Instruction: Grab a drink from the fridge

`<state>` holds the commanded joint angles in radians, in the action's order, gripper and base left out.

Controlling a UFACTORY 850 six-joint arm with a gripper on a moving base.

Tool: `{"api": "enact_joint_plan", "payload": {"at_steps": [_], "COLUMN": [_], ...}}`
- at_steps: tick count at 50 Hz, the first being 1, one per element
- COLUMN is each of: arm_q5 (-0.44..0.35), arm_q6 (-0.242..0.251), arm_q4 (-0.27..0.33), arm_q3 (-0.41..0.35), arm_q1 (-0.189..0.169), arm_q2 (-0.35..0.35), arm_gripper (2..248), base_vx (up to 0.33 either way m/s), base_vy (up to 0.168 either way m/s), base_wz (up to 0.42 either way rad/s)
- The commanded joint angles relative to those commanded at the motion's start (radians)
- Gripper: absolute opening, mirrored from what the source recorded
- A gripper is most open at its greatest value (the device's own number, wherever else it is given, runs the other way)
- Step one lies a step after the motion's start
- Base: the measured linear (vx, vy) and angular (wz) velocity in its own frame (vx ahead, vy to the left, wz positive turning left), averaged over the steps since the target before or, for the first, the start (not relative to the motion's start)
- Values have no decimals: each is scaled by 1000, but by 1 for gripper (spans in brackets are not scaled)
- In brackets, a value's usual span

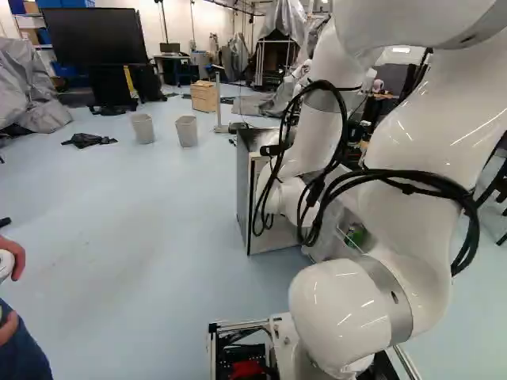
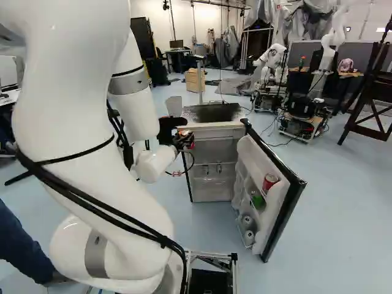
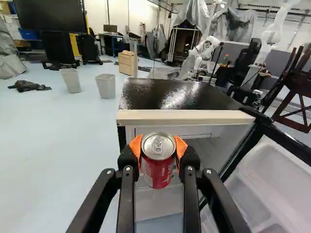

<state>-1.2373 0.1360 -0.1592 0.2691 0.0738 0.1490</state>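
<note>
Between the two orange pads (image 3: 136,145): one red can (image 3: 158,170), upright, with silver top and pull tab.
End effector (image 2: 185,141): clenched on this can from both sides, in front of the open fridge (image 2: 211,126).
Fridge door (image 2: 288,205): in its shelves are one other red can (image 2: 269,181), one green container (image 2: 257,199) and two greyish cans (image 2: 247,222) (the printing is too small to tell).
Bins (image 3: 71,80): two pieces, light grey; their content I cannot tell.
</note>
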Motion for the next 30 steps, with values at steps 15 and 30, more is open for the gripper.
{"api": "enact_joint_plan", "payload": {"at_steps": [15, 30], "arm_q5": [76, 150], "arm_q6": [0, 0], "arm_q4": [41, 67], "arm_q3": [21, 36], "arm_q1": [-25, -54], "arm_q2": [-22, -48], "arm_gripper": [93, 93], "base_vx": [0, 0], "base_vy": [0, 0], "base_wz": [0, 0]}}
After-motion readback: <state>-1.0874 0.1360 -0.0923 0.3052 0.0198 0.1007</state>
